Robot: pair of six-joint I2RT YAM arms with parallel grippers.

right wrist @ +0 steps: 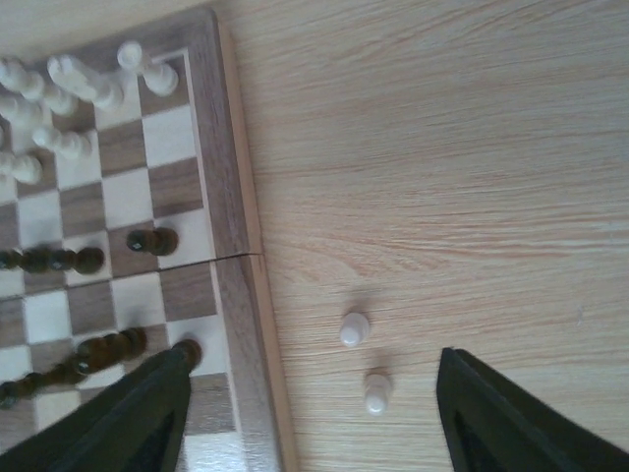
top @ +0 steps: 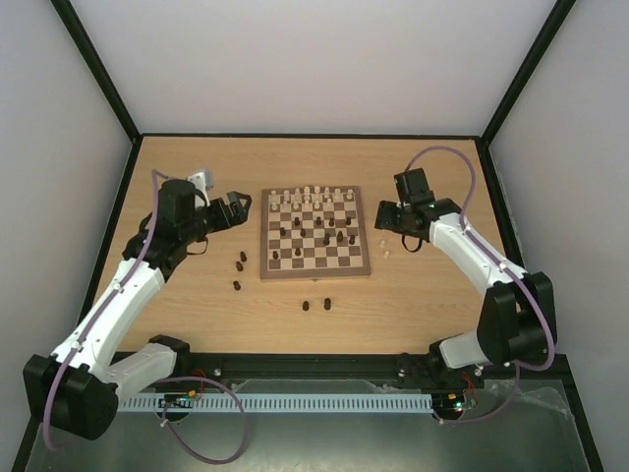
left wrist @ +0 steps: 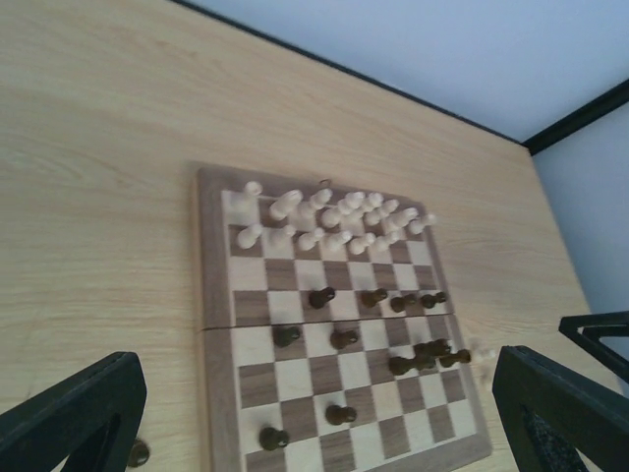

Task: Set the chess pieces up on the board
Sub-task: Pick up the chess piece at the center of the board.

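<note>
Your chessboard sits mid-width on the counter, nearer the far edge, with cream pieces along its far rows. The left gripper and right gripper both gape wide and empty. Two cream pawns lie off the board's right side.

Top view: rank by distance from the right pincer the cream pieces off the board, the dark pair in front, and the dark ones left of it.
1. Two pale cream wooden chess pieces, beside the right pincer.
2. Two dark brown wooden pieces, near side of the checkered wooden board.
3. Three dark brown pieces, board's left side.
</note>
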